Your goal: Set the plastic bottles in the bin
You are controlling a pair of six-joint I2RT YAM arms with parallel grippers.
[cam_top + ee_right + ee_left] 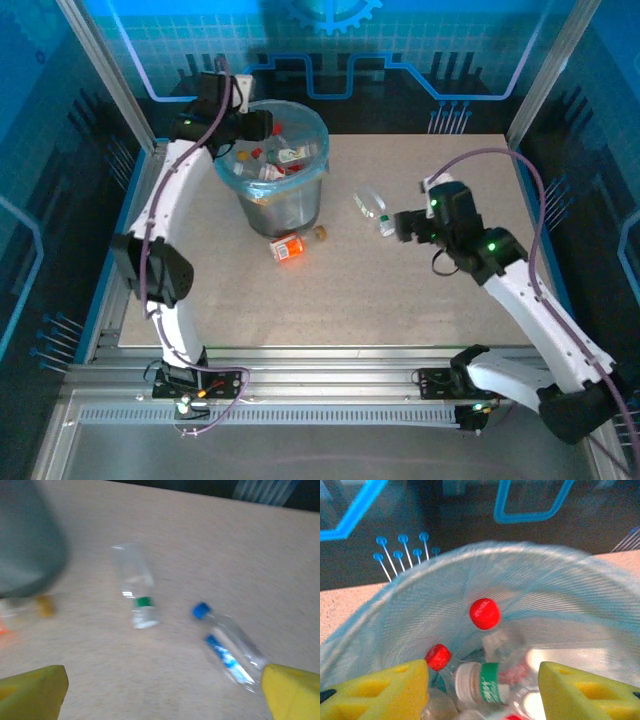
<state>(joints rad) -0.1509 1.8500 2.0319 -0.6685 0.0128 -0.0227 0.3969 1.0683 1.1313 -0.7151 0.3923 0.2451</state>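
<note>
Left fingers (380,690) apart, empty, over the bin (292,208); right fingers (35,692) wide apart above two bottles (137,587) on the table (400,300).

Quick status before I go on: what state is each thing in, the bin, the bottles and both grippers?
bin: upright, bag-lined, holding several bottles.
orange bottle: lying on the table by the bin's foot.
green-label bottle: lying on the table, not held.
blue-cap bottle: lying on the table, not held.
left gripper: open over the bin, empty.
right gripper: open above the table, empty.
</note>
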